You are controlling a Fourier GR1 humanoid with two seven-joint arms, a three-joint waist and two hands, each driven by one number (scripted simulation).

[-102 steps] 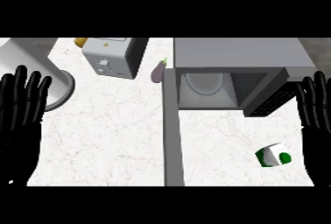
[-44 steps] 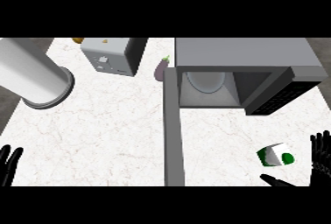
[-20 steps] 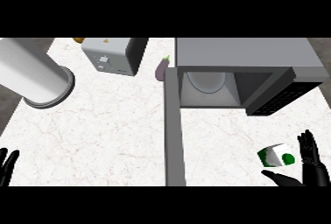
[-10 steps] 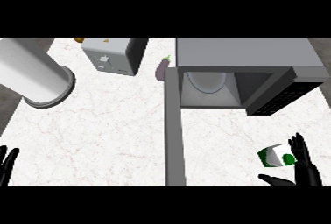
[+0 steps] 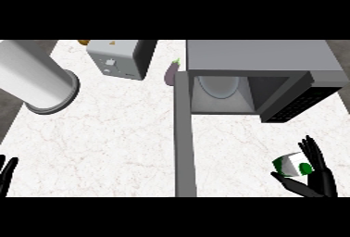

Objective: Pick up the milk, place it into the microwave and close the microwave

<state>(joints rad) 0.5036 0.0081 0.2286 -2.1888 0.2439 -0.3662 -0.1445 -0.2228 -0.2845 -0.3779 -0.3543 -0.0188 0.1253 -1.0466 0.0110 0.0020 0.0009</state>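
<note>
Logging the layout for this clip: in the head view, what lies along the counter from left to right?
Left hand → grey cylinder → toaster → eggplant → open microwave door → microwave → milk carton → right hand.

White veined marble counter (image 5: 116, 139) bears a toaster (image 5: 116, 59) and grey cylinder (image 5: 37, 83).

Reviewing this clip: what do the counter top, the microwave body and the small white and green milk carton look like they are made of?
The white counter top looks like polished marble or marble-look stone, going by its faint reddish veining. The grey box-shaped microwave seems matt painted or brushed metal: flat, even grey panels. The small white and green milk carton appears to be printed paperboard, with flat faces and sharp edges, though coated plastic cannot be ruled out.
</note>
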